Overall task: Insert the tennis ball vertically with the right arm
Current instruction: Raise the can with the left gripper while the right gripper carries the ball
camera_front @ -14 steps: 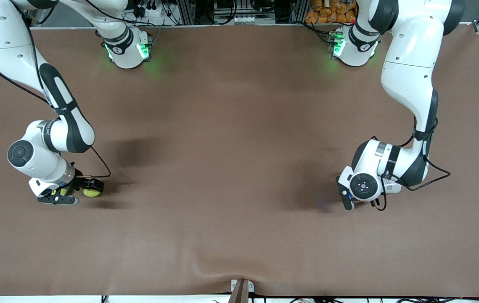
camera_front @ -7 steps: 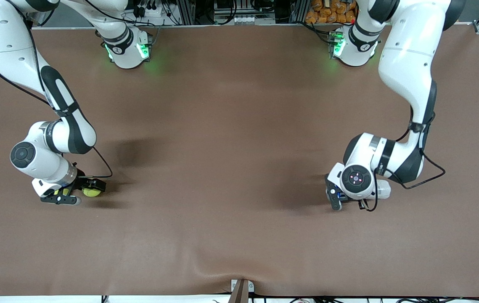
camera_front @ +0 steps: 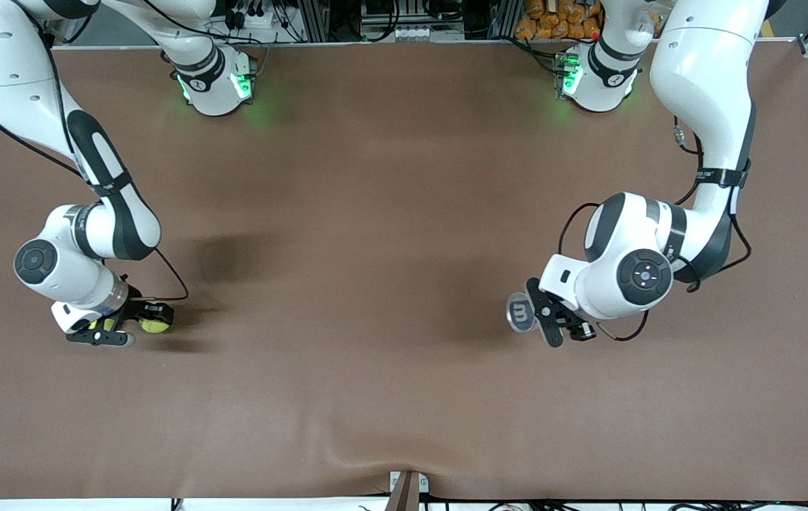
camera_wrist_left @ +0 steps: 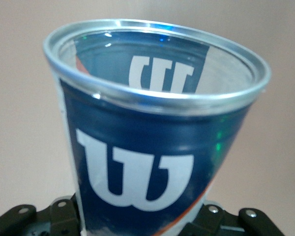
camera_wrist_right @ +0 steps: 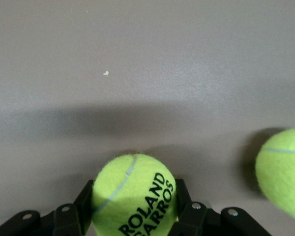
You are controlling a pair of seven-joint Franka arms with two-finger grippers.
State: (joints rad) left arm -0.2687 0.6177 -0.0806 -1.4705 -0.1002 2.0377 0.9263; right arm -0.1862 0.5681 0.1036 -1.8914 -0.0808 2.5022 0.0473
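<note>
Right gripper [camera_front: 107, 328] is low at the right arm's end of the table [camera_front: 389, 397], and its fingers [camera_wrist_right: 86, 199] are closed on both sides of a tennis ball [camera_wrist_right: 133, 195] printed ROLAND GARROS; they are open only as wide as the ball. A second ball [camera_wrist_right: 281, 169] lies on the table just beside it, not touching the gripper. Well apart from it, toward the left arm's end, the left gripper [camera_front: 549, 319] holds a blue can [camera_wrist_left: 152, 147] with a white W logo by the lower part; in the wrist view its open silver mouth [camera_wrist_left: 155, 64] is free and I see no lid. In the front view only a round end [camera_front: 520, 314] of the can shows, so I cannot tell if its long axis is fully upright. I judge that the right arm must lift the held ball, carry it across until it is over the can's mouth, and lower it straight down; the right arm has the ball, the left arm only presents the can.
</note>
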